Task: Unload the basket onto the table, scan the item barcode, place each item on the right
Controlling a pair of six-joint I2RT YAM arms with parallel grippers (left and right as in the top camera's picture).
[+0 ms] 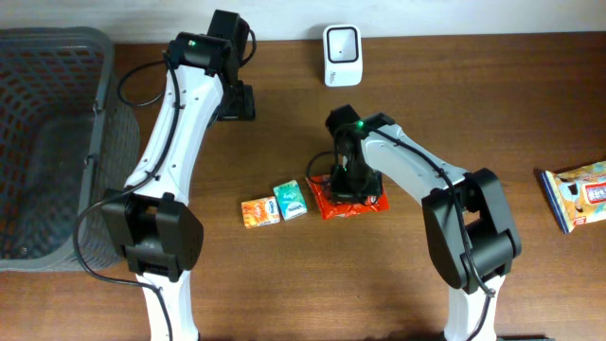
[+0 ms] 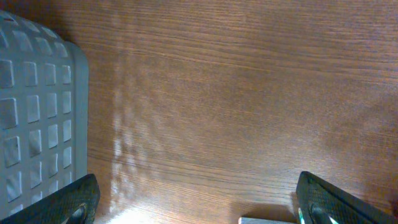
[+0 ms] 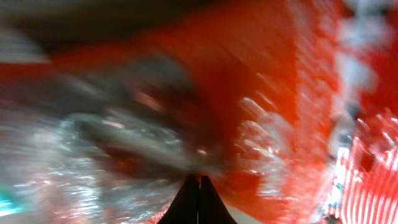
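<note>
A red foil packet (image 1: 352, 202) lies on the wooden table, right of centre. My right gripper (image 1: 345, 182) stands straight down on it. In the right wrist view the blurred red and silver packet (image 3: 261, 93) fills the frame, and the right gripper (image 3: 199, 180) has its jaws pressed together with the tips pinching the foil. The white barcode scanner (image 1: 341, 55) stands at the table's far edge. My left gripper (image 1: 237, 102) hovers at the back left, wide open over bare wood, its left gripper fingertips (image 2: 74, 202) at the frame's lower corners with nothing between them.
A grey plastic basket (image 1: 47, 142) fills the left end of the table, and its wall (image 2: 37, 112) shows beside the left gripper. An orange packet (image 1: 258, 212) and a teal packet (image 1: 291, 200) lie left of the red one. A boxed snack (image 1: 579, 194) lies at the right edge.
</note>
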